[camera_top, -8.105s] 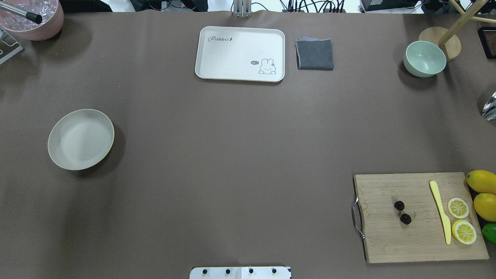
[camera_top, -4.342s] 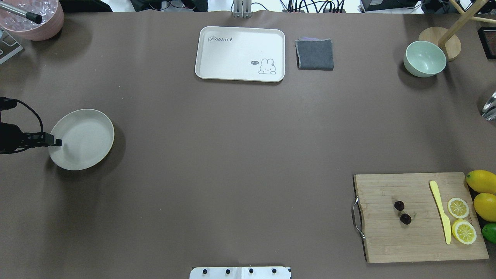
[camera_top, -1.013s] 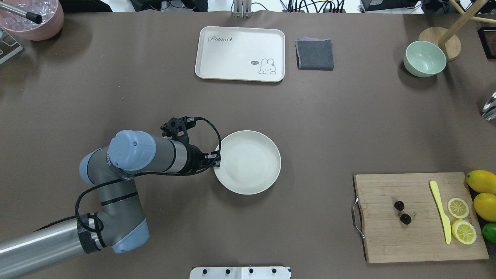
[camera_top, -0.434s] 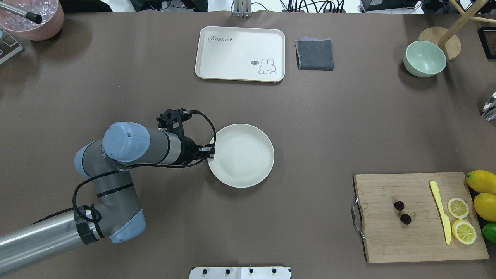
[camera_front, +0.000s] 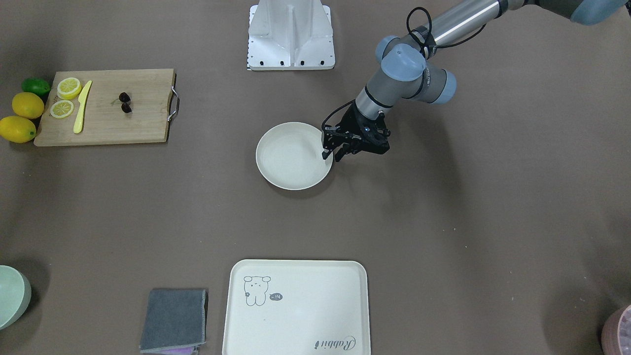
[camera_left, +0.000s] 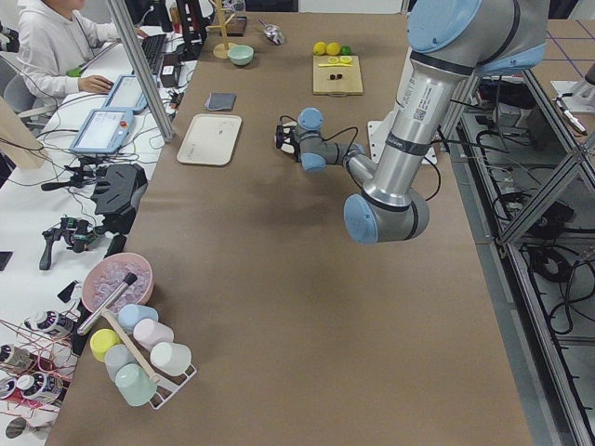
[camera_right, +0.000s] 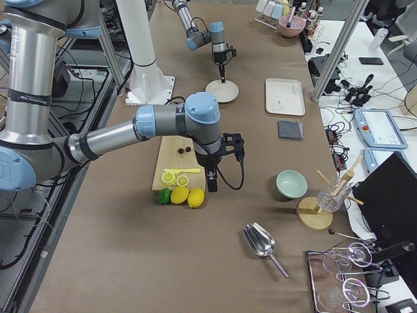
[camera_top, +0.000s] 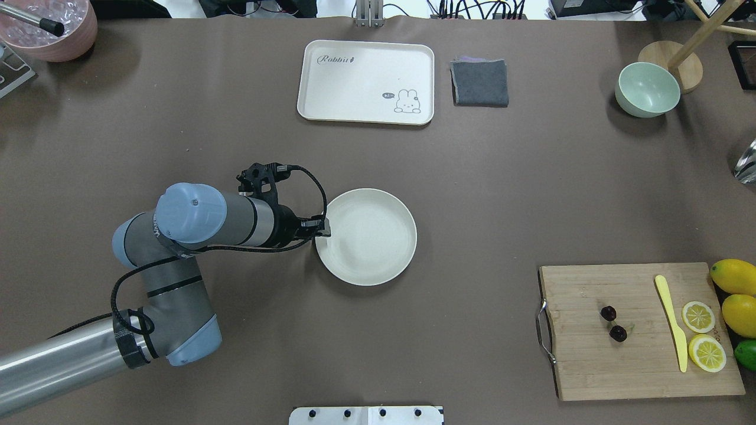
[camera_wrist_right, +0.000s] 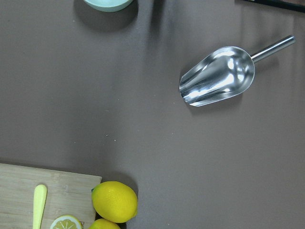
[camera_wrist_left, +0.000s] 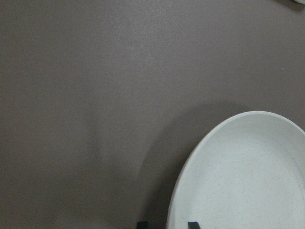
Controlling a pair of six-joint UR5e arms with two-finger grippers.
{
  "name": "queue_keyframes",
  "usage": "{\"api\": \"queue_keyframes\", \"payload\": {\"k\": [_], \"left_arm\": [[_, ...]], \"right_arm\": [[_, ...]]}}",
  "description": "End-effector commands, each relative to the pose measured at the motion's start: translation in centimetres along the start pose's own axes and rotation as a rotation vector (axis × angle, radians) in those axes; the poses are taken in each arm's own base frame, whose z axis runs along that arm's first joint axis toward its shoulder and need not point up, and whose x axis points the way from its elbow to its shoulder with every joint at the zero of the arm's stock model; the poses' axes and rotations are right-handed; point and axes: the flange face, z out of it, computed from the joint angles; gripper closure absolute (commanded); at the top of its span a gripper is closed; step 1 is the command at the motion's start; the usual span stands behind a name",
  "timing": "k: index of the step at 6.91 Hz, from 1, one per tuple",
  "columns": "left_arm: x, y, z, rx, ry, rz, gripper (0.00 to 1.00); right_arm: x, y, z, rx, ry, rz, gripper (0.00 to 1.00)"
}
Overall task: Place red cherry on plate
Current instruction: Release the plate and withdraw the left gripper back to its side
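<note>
Left claw (camera_front: 331, 156) — released, straddling the rim of the plate (camera_top: 378, 251) | you saw the plate moved from the left of the bench (camera_top: 472, 195) to its middle | red cherry (camera_top: 613, 323) stayed on the cutting board (camera_top: 590, 369), well apart from the plate | right claw (camera_right: 212, 186) — you couldn't tell its state

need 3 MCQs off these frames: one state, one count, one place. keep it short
1. The plate is: A empty; B upside down; C stacked on another.
2. How many lemon slices? A one; B two; C four.
3. The cherries lie: A on the plate; B on the lemon slices; C on the board.

Key: A, its inside is bare; B, two cut rounds lie at the board's edge; C, both sit mid-board, far from the plate.
</note>
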Motion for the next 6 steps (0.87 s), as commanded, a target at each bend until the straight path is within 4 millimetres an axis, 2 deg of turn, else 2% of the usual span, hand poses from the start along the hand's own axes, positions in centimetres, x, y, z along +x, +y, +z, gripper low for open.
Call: {"api": "queue_keyframes", "payload": {"k": [1, 2, 4, 6], "left_arm": [[-0.4, -2.4, -1.6, -0.01, 0.012, -0.014, 0.03], [-2.7, -6.1, -4.9, -0.072, 0.019, -0.046, 0.03], [-11.2, -12.4, -15.1, -0.087, 0.016, -0.061, 0.03], [-23.9, -14.5, -25.7, -0.092, -0.016, 0.019, 0.03]], "right_arm": [[-0.2, -0.2, -0.3, 0.006, 0.0, -0.005, 0.0], [-0.3, -0.3, -0.4, 0.009, -0.002, -0.006, 0.0], [-0.8, -0.2, -0.8, 0.017, -0.004, -0.01, 0.0], [-1.1, -0.1, -1.0, 0.018, -0.014, -0.009, 0.0]]}}
